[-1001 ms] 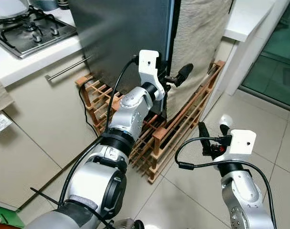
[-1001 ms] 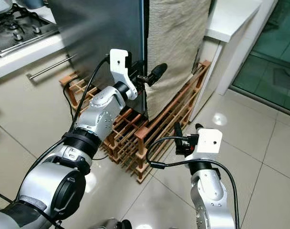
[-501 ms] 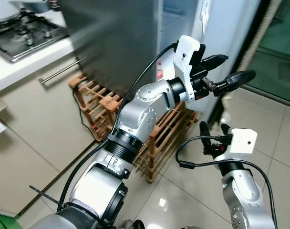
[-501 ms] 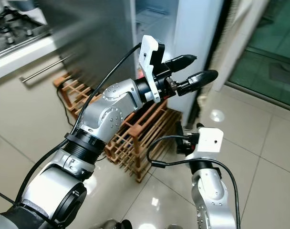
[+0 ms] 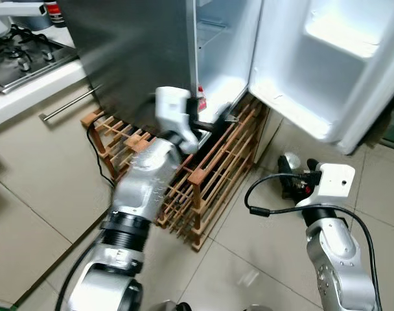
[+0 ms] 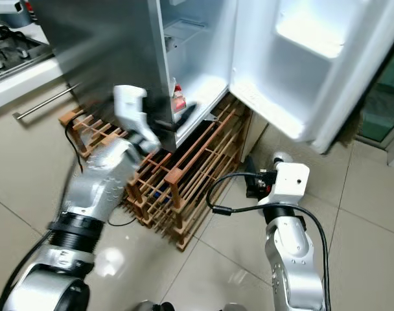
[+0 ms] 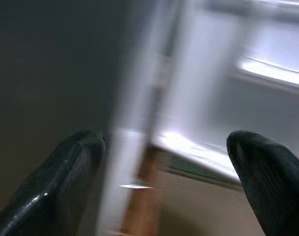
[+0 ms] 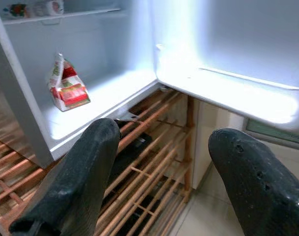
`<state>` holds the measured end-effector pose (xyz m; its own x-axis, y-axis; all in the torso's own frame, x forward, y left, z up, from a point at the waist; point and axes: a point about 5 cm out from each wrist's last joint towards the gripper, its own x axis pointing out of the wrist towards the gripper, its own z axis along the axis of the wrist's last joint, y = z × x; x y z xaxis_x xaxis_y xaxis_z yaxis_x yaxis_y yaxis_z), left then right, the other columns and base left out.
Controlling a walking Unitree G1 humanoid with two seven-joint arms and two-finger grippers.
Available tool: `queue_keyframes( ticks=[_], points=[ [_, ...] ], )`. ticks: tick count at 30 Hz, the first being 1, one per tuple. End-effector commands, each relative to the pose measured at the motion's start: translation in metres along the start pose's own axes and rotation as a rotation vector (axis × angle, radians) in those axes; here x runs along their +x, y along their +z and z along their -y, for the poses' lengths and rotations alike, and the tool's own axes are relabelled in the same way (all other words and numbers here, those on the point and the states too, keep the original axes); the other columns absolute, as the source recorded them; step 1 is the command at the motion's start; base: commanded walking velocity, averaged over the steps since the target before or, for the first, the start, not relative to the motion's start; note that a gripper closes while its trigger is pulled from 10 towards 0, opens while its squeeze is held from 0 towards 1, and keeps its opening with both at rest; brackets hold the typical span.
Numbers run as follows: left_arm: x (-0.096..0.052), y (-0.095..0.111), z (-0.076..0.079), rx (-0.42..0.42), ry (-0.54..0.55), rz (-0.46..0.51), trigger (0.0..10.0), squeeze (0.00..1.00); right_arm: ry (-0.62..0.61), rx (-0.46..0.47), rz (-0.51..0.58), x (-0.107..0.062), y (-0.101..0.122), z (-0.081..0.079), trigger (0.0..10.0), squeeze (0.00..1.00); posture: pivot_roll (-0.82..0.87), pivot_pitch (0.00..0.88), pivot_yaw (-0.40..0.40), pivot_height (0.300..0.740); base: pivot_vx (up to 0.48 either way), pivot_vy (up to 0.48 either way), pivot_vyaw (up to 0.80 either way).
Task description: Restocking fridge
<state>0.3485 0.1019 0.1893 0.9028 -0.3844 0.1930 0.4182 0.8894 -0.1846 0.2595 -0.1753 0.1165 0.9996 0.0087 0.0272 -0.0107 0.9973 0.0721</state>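
- The fridge (image 5: 151, 58) is seen standing with its door (image 5: 326, 71) swung wide, so the opening step is judged done and the loading step is taken to be in hand.
- No item for stocking is held by either gripper; one would have to be fetched first, and where such goods wait cannot be told.
- The left gripper (image 7: 169, 172) is held low at the front edge of the fridge body, above the wooden rack (image 5: 210, 181); its fingers (image 7: 66, 182) are seen spread apart with nothing between them.
- The right gripper (image 8: 164, 182) is held lower and out on the floor side, well apart from the fridge; its fingers (image 8: 75, 182) are likewise spread and empty.
- A red and white packet (image 8: 67, 87) is seen resting on the bottom shelf (image 8: 105, 96) inside the fridge, beyond the right fingers and untouched by them.
- The door bins appear bare, so room for goods is judged plentiful.
- The next move is judged to call for a turn away towards the supplies.
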Motion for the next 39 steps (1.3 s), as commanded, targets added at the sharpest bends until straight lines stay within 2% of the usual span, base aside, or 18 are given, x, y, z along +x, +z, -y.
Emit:
queue_keyframes(
  ticks=[1,3,5,8,10,17,21,23,28,29,34,39],
  points=[
    [-0.014,-0.002,-0.021,0.078,0.155,-0.004,10.0,0.0,0.011,0.002,0.02,0.008,0.003,-0.001,10.0,0.0,-0.08,0.0,0.04,0.74,0.0,0.0,0.0],
    [-0.028,-0.002,-0.042,0.132,0.27,-0.014,10.0,0.0,0.023,-0.004,0.035,0.015,0.007,-0.003,10.0,0.0,-0.07,0.0,0.037,0.74,0.0,0.0,0.0],
    [-0.04,-0.002,-0.055,0.161,0.335,-0.017,10.0,0.0,0.032,-0.008,0.048,0.022,0.01,-0.004,10.0,0.0,-0.06,0.0,0.037,0.74,0.0,0.0,0.0],
    [-0.055,-0.002,-0.069,0.185,0.421,-0.021,10.0,0.0,0.041,-0.012,0.065,0.033,0.014,-0.006,10.0,0.0,-0.05,0.0,0.029,0.74,0.0,0.0,0.45],
    [-0.058,-0.001,-0.073,0.194,0.456,-0.008,10.0,0.0,0.048,-0.011,0.072,0.04,0.016,-0.008,10.0,0.0,-0.04,0.0,0.02,0.74,0.0,0.0,0.62],
    [-0.064,0.004,-0.074,0.208,0.525,0.033,10.0,0.0,0.1,-0.028,0.087,0.05,0.019,-0.018,10.0,0.0,-0.02,0.0,0.004,0.74,0.0,0.0,0.54],
    [-0.071,0.001,-0.072,0.205,0.529,0.019,10.0,0.0,0.081,0.042,0.068,0.052,0.015,-0.012,10.0,0.0,-0.02,0.0,-0.006,0.74,0.0,0.48,0.5],
    [-0.07,-0.003,-0.068,0.185,0.513,0.002,10.0,0.0,0.082,0.048,0.066,0.051,0.014,-0.01,10.0,0.0,-0.02,0.0,-0.007,0.74,0.0,0.48,0.5],
    [-0.063,-0.01,-0.056,0.193,0.463,-0.035,10.0,0.0,0.087,0.051,0.061,0.051,0.011,-0.012,10.0,0.0,-0.03,0.0,-0.011,0.74,0.0,0.0,0.49],
    [-0.06,-0.008,-0.055,0.217,0.468,-0.028,10.0,0.0,0.092,0.054,0.064,0.052,0.013,-0.013,10.0,0.0,-0.03,0.0,-0.014,0.74,0.0,0.0,0.49],
    [-0.055,-0.005,-0.054,0.219,0.482,-0.015,10.0,0.0,0.114,0.048,0.063,0.053,0.013,-0.017,10.0,0.0,-0.03,0.0,-0.023,0.74,0.171,-0.23,0.49],
    [-0.059,-0.005,-0.057,0.207,0.531,-0.012,10.0,0.0,0.136,0.042,0.059,0.052,0.012,-0.019,10.0,0.0,-0.03,0.0,-0.032,0.74,0.327,-0.347,0.49]
  ],
)
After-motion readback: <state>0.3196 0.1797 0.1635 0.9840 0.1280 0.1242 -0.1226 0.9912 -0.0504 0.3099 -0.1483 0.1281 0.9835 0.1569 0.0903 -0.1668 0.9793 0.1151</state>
